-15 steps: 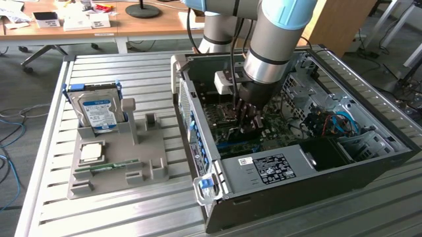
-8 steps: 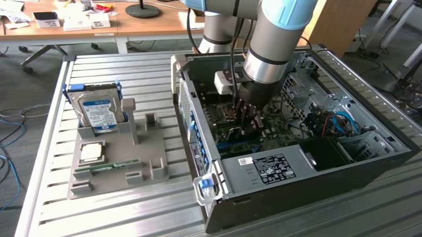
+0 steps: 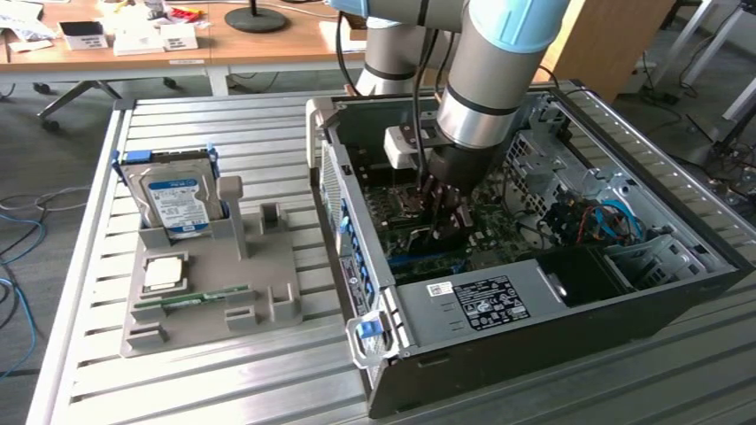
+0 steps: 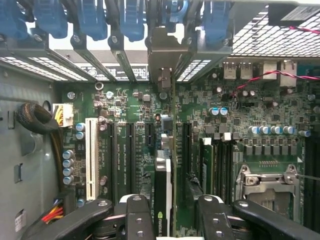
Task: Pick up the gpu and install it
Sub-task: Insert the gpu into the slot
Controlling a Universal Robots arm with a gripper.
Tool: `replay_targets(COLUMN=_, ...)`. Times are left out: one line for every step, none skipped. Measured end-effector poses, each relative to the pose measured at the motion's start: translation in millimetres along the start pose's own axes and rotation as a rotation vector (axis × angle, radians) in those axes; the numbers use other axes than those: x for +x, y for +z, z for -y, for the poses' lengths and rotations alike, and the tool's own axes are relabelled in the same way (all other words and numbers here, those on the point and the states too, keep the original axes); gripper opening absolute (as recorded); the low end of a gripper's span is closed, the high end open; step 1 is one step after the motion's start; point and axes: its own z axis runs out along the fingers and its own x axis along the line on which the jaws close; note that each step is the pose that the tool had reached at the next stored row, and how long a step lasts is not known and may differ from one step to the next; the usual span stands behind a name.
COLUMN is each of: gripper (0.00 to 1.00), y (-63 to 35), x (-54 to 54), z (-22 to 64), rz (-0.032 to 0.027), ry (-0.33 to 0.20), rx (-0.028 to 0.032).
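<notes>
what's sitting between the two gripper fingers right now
The gpu, seen edge-on in the wrist view, stands upright between the fingers, its bracket reaching the case's rear slots; gaps show on both sides of it.

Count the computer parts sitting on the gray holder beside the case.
3: a hard drive standing at one end, a square processor chip flat mid-holder, and a green memory stick lying below it. Others may be hidden.

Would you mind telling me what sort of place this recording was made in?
Probably a robotics lab or workshop: an open computer case sits on a slatted metal table, parts wait in a grey holder, and office desks stand behind.
</notes>
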Motion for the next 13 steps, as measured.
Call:
replay_targets(gripper=0.4, y=-2.0, x=-0.1, z=-0.1, rz=0.0001, ry=0.0, rx=0.0011)
replay_targets(gripper=0.4, y=-4.0, x=-0.2, z=-0.2, rz=0.0002, ry=0.0, rx=0.0025)
replay_targets(gripper=0.4, y=-5.3, x=-0.2, z=-0.2, rz=0.0004, ry=0.0, rx=0.0039)
replay_targets(gripper=0.4, y=-5.5, x=-0.2, z=-0.2, rz=0.0004, ry=0.0, rx=0.0046)
replay_targets(gripper=0.4, y=-5.5, x=-0.2, z=-0.2, rz=0.0006, ry=0.0, rx=0.0047)
replay_targets(gripper=0.4, y=-5.5, x=-0.2, z=-0.6, rz=0.0017, ry=0.0, rx=0.0057)
replay_targets(gripper=0.4, y=-5.5, x=-0.2, z=-1.2, rz=0.0065, ry=0.0, rx=0.0084)
replay_targets(gripper=0.4, y=-5.6, x=-0.1, z=-1.7, rz=0.0102, ry=-0.002, rx=0.0111)
replay_targets(gripper=0.4, y=-5.6, x=-0.1, z=-2.1, rz=0.0117, ry=-0.003, rx=0.0133)
replay_targets(gripper=0.4, y=-5.6, x=-0.1, z=-2.1, rz=0.0122, ry=-0.003, rx=0.0141)
replay_targets(gripper=0.4, y=-5.6, x=-0.1, z=-2.1, rz=0.0126, ry=-0.004, rx=0.0148)
replay_targets(gripper=0.4, y=-6.0, x=0.0, z=-2.1, rz=0.0128, ry=-0.004, rx=0.0152)
replay_targets(gripper=0.4, y=-6.8, x=-0.1, z=-2.2, rz=0.0135, ry=-0.004, rx=0.0156)
